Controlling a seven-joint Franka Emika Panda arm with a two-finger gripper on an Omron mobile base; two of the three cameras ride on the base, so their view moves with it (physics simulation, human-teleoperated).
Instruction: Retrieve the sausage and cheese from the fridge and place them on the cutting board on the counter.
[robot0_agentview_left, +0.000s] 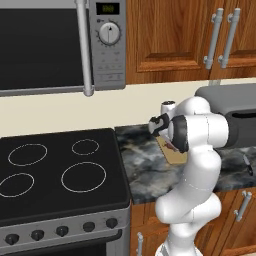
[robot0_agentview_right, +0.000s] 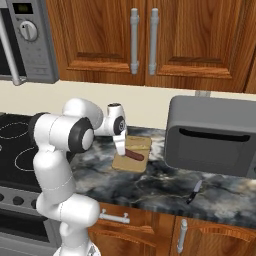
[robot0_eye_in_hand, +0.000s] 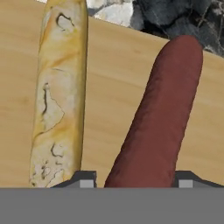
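The sausage, a dark red-brown link, lies on the tan cutting board on the dark marbled counter. My gripper reaches down to the board's left part and is shut on the near end of the sausage. In the hand view a fingertip sits on each side of the link. The cheese, a yellow-orange wedge seen edge-on, rests on the board just beside the sausage and apart from it. From the left base view, my arm covers most of the board.
A grey toaster-like appliance stands on the counter right of the board. A dark knife lies near the counter's front edge. The black stovetop is to the left, under the microwave. Wooden wall cabinets hang above.
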